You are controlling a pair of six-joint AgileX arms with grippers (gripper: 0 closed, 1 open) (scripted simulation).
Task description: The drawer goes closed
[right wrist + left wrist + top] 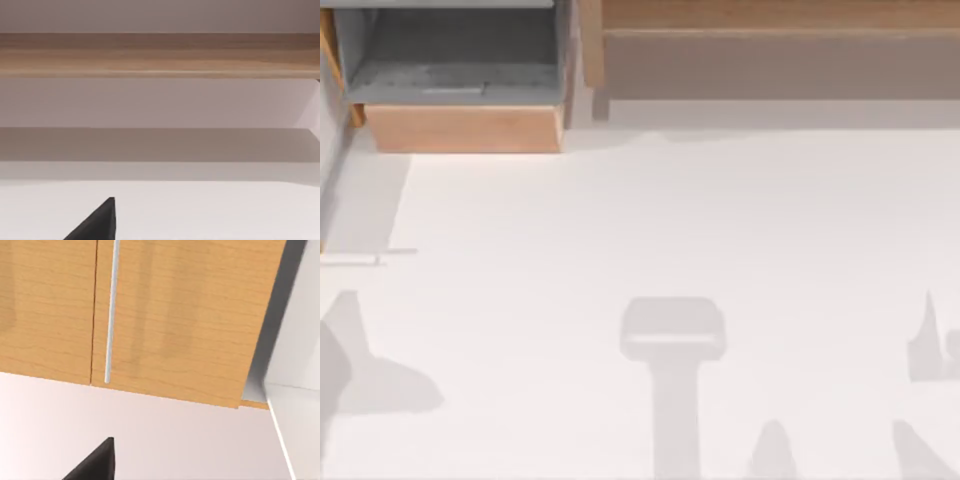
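Note:
The drawer stands at the table's far left, pulled out toward the front. Its light tan front panel faces me and its grey inner floor is open to view, with grey side walls around it. Arm shadows fall on the white tabletop near the front edge. In the left wrist view a dark part of my left gripper sits low before a tan wooden panel that carries a thin pale bar. A dark part of my right gripper looks toward the long shelf.
A long wide wooden shelf with a brown-grey recess runs along the back right; its wooden edge spans the right wrist view. A pale wall edge stands beside the wooden panel. White tabletop stretches between the drawer and the front.

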